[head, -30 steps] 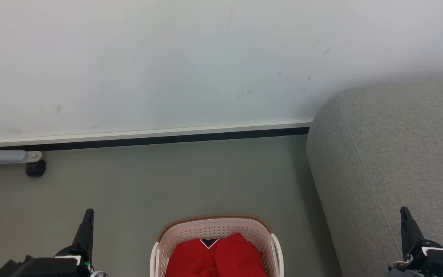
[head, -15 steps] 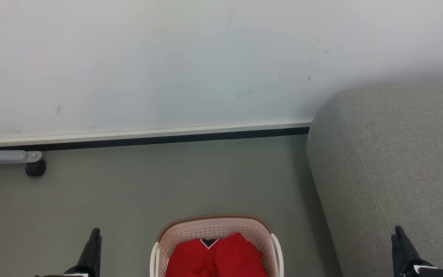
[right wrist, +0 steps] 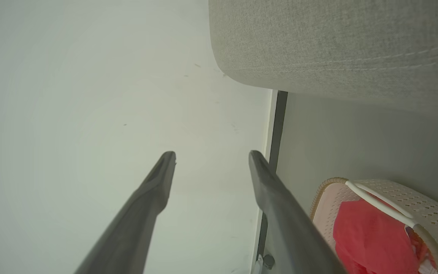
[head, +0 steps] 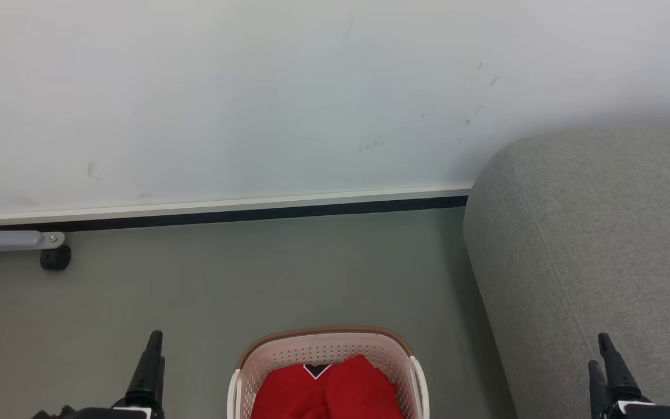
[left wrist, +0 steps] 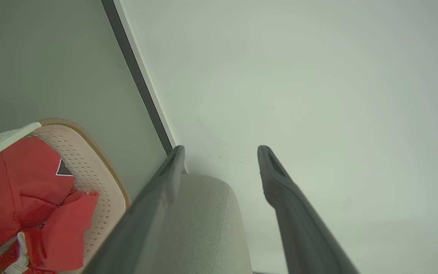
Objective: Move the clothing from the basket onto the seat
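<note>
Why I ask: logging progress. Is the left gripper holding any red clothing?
No, the left gripper is open with nothing between its fingers, and the clothing lies in the basket.

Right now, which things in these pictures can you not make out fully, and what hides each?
basket: head view, the bottom edge cuts off its near part.
clothing: head view, number of pieces unclear; folds overlap and the basket wall hides lower layers.
seat: head view, the right edge cuts off all beyond its rounded end.
grey wheeled leg: head view, the left edge cuts it; its owner is unclear.
</note>
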Tool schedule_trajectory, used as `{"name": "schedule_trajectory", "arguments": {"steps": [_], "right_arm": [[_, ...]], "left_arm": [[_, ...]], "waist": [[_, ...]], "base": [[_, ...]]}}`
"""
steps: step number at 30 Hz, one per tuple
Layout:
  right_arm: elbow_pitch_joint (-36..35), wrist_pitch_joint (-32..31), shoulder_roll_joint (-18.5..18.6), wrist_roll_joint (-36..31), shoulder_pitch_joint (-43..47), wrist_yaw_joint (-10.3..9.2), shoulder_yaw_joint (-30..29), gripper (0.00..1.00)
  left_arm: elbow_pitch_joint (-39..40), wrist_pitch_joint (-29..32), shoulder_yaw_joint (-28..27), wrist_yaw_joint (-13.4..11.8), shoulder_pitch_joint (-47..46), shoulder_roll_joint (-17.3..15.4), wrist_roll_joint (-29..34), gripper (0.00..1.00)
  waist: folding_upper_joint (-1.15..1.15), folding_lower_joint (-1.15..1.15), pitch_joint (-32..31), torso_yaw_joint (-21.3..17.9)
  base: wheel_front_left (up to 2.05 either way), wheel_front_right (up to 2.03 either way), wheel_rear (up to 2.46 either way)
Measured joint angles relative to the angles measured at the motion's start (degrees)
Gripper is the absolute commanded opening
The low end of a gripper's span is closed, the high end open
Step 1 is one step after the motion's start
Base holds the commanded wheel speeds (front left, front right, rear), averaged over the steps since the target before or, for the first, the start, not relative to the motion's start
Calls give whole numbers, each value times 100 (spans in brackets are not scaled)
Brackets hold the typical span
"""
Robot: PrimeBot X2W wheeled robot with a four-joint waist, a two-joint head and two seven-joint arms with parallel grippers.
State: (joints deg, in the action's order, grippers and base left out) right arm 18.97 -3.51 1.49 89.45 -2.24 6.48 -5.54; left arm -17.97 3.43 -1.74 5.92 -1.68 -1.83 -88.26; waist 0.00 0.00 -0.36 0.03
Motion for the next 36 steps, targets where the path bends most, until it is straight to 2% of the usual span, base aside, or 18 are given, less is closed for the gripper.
{"name": "schedule_trajectory", "arguments": {"steps": [8,24,36], "right_arm": [[-151,165,2,-606,49,-153,110,100],[-489,517,269,-2499,49,-452,768,100],[-581,770,391,-3650,92,-614,1171,100]], "left_arm": [[165,-158,179,-186,-1,-2,559,100],[409,-509,644,-446,-19,-122,2602,100],[463,-761,822,-620,1,-186,4124,100]], "waist": [[0,0,-25,-4],[0,0,-73,-13],[0,0,-111,-25]], "base": [[0,0,0],[0,0,0],[0,0,0]]}}
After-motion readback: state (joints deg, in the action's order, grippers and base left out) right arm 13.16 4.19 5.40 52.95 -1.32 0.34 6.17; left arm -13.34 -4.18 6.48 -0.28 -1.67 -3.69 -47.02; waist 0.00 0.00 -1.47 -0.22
